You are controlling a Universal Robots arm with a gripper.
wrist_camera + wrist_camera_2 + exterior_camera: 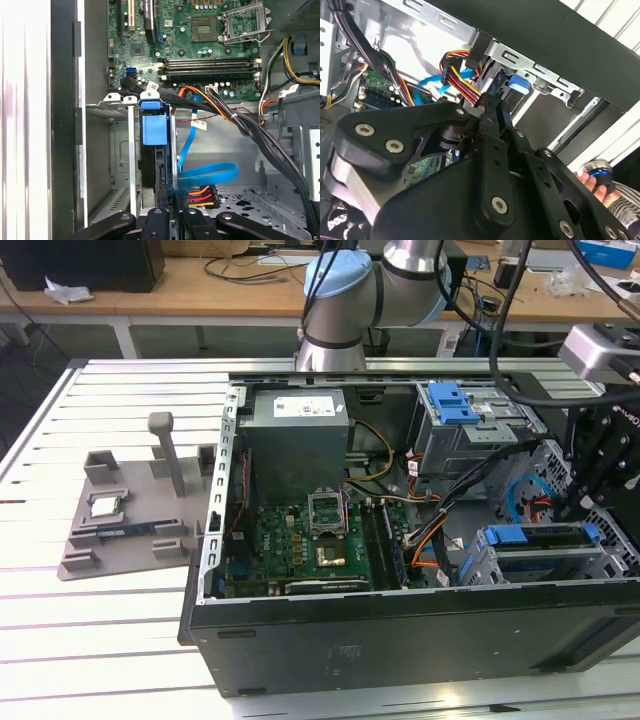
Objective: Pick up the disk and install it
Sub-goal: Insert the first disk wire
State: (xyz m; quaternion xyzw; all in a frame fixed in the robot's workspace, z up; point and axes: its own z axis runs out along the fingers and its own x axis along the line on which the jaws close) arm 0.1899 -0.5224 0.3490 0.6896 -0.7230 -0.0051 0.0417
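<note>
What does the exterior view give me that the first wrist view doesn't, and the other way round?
Exterior view: the grey fixture on the table at that view's left, holding a small chip, and the power supply inside the case. First wrist view: the disk edge-on in its bay, with red and orange plugs beside the tool. Both: the motherboard, its open CPU socket, and the disk's blue bracket.

I see the open computer case (400, 630) lying on the slatted table (60, 640), with a parts tray (120, 530) at the exterior view's left. Inside, the power supply (298, 435) sits behind the motherboard (300, 550); the disk (535, 540) seems seated in the near drive bay, the gripper (580, 502) just above.
</note>
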